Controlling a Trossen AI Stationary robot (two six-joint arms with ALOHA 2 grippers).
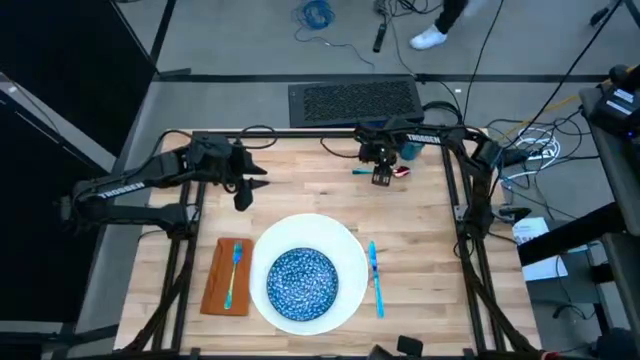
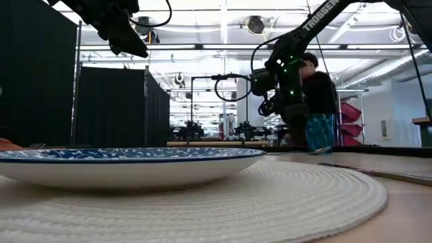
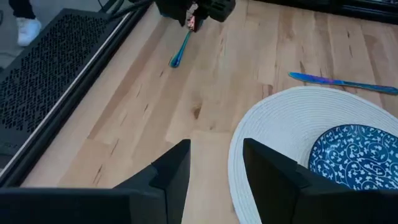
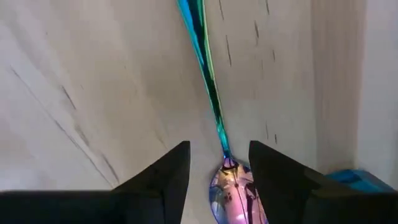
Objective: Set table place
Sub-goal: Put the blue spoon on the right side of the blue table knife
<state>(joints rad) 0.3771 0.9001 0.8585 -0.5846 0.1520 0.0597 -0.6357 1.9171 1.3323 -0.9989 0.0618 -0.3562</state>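
**Right pincer poised over the spoon at the far edge**

The spoon (image 4: 208, 93) lies flat on the table (image 1: 420, 225) close to the far edge, right of its middle. Its long axis runs roughly along that edge: the handle points toward the left side, and the bowl end sits under my right gripper (image 1: 381, 176). In my right wrist view the shiny bowl shows between my two fingers (image 4: 165, 180), which stand apart on either side of it and do not clamp it; whether they touch the wood I cannot tell.

A small teal cup (image 1: 407, 150) stands just beside my right gripper, toward the far right corner. On the handle side the wood is bare.

The white round placemat (image 1: 345, 245) with the blue patterned plate (image 1: 302, 281) sits near the near edge, well apart from the spoon. A knife (image 1: 375, 277) lies just right of the placemat, long axis running near to far. An orange napkin (image 1: 215, 285) carrying a fork (image 1: 234, 270) lies to the placemat's left.

My left gripper (image 1: 243, 198) hovers above the table toward the far left corner, fingers parted and empty.
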